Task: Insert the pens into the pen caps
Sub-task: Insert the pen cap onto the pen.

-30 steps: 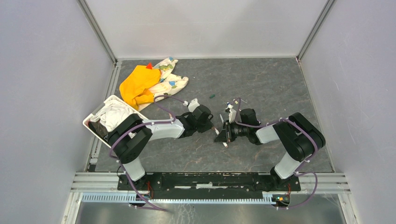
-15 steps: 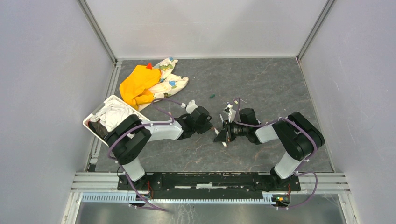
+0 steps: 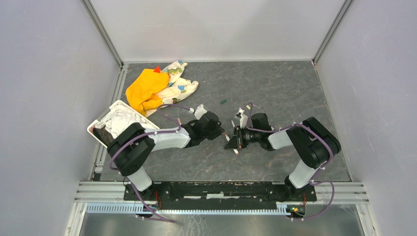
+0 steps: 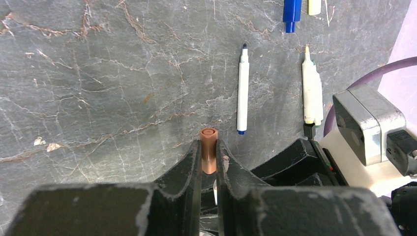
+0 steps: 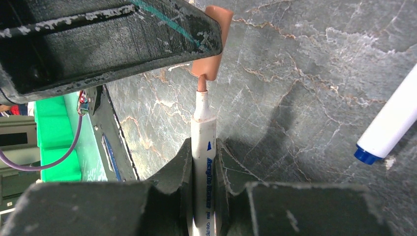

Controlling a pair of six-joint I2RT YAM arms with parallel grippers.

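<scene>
My left gripper (image 4: 209, 148) is shut on a short brown pen cap (image 4: 209, 135), whose closed end pokes out past the fingertips. My right gripper (image 5: 202, 150) is shut on a white pen (image 5: 202, 125) with a brown tip. In the right wrist view the tip touches the mouth of the brown cap (image 5: 212, 66), held under the left gripper's finger (image 5: 108, 39). In the top view the two grippers meet at the table's middle, left (image 3: 220, 132) and right (image 3: 231, 142). A dark-tipped white pen (image 4: 242, 88), a cream-tipped pen (image 4: 312, 91), a blue cap (image 4: 291, 12) and a cream cap (image 4: 314, 6) lie beyond.
A dark green cap (image 3: 223, 102) lies alone further back. Orange and patterned cloths (image 3: 157, 86) are at the back left. A white bin (image 3: 94, 128) with cloth stands at the left edge. The dark-tipped white pen with a blue end (image 5: 391, 123) lies just behind the right gripper's fingers.
Both grippers have stayed close together. Each keeps its hold.
</scene>
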